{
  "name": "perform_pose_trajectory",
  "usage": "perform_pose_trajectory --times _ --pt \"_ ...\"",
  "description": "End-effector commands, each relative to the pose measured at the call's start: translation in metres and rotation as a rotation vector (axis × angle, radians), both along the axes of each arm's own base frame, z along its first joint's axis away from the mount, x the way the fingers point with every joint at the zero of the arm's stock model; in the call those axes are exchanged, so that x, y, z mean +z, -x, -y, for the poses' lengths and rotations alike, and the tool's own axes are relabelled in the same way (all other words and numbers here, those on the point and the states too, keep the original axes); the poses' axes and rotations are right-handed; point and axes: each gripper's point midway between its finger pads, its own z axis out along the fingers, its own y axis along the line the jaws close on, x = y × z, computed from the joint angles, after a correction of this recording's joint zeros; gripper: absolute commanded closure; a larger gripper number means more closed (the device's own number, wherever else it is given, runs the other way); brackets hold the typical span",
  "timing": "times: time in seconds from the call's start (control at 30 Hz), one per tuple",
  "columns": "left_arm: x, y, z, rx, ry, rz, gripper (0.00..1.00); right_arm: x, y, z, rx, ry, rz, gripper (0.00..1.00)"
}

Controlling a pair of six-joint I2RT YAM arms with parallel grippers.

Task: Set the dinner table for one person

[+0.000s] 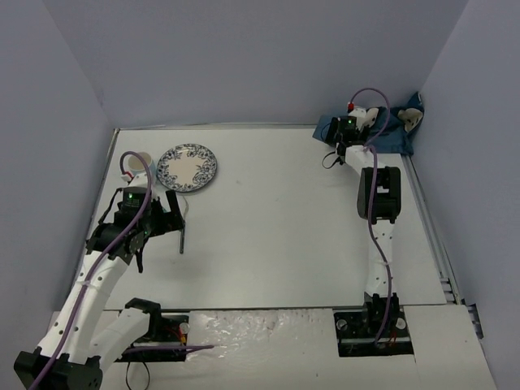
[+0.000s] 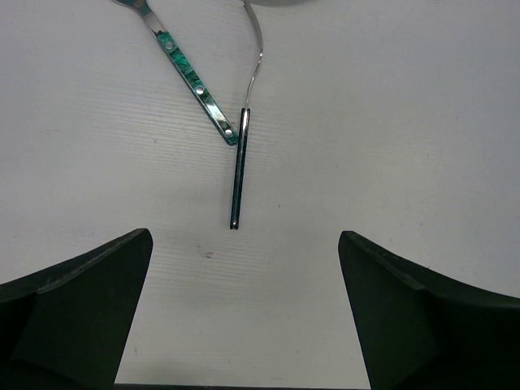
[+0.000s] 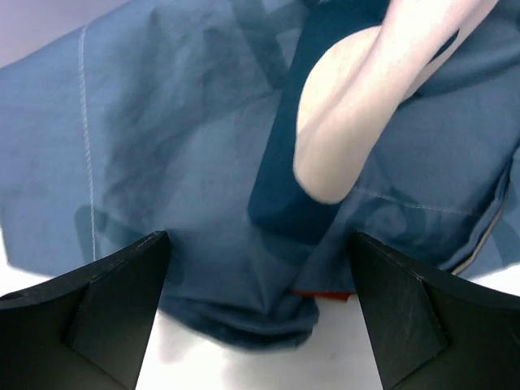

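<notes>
The dinner table (image 1: 276, 227) is a large white top with a thin metal rim. A blue-patterned plate (image 1: 187, 167) and a white cup (image 1: 138, 162) stand at its far left. Two utensils lie by the plate: one with a green handle (image 2: 193, 79), one with a dark handle (image 2: 238, 171) seen edge-on. My left gripper (image 1: 166, 215) hangs open and empty above the table, just short of the dark handle's end (image 2: 244, 244). My right gripper (image 1: 349, 132) is open at the far right, its jaws either side of a crumpled blue cloth (image 3: 203, 162); the gripper (image 3: 258, 240) holds nothing.
The blue cloth (image 1: 398, 130) is bunched in the far right corner against the wall, with pale printed patches and a bit of red showing. Grey walls close in the table on three sides. A metal rail (image 1: 435, 236) runs along the right edge.
</notes>
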Motion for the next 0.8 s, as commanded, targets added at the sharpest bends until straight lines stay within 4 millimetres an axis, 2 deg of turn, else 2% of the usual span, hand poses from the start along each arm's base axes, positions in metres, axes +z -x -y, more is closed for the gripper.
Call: perform_pose_trajectory --times 0.0,0.1,0.13,0.27,0.3,0.33,0.4,0.47,0.53,0.57,0.63,0.7,0.77 --pt "0.012 -0.003 0.004 0.008 0.032 0.039 0.03 0.062 -0.041 0.010 -0.010 0.018 0.212 0.14" --pt "0.011 0.000 0.004 0.010 0.038 0.030 0.03 0.046 -0.048 0.008 0.016 0.024 0.183 0.17" --pt "0.011 0.001 0.004 0.012 0.040 0.029 0.03 0.042 -0.049 0.006 0.028 0.023 0.175 0.24" --pt "0.014 0.002 0.006 0.013 0.052 0.037 0.03 0.027 -0.043 -0.002 0.065 0.008 0.127 0.63" --pt "0.015 0.001 0.006 0.012 0.056 0.041 0.03 0.031 -0.039 -0.004 0.069 0.004 0.122 0.77" --pt "0.017 0.000 0.007 0.010 0.059 0.047 0.03 0.034 -0.034 -0.006 0.073 0.003 0.115 0.86" --pt "0.020 -0.004 0.010 0.004 0.071 0.061 0.03 0.014 -0.011 -0.015 0.087 -0.001 0.041 0.96" --pt "0.022 -0.008 0.012 -0.001 0.082 0.070 0.03 0.016 0.014 -0.024 0.098 -0.005 0.004 1.00" --pt "0.027 -0.011 0.019 -0.026 0.105 0.078 0.03 0.049 0.034 -0.043 0.119 -0.024 0.029 1.00" --pt "0.028 -0.013 0.021 -0.035 0.111 0.083 0.03 0.054 0.049 -0.054 0.125 -0.034 0.019 1.00" --pt "0.033 -0.019 0.027 -0.054 0.124 0.100 0.03 0.057 0.085 -0.078 0.130 -0.051 -0.025 1.00" --pt "0.035 -0.024 0.032 -0.076 0.127 0.103 0.03 0.056 0.134 -0.113 0.124 -0.084 -0.089 1.00" --pt "0.037 -0.030 0.037 -0.095 0.136 0.113 0.03 0.046 0.176 -0.150 0.157 -0.141 -0.139 1.00"
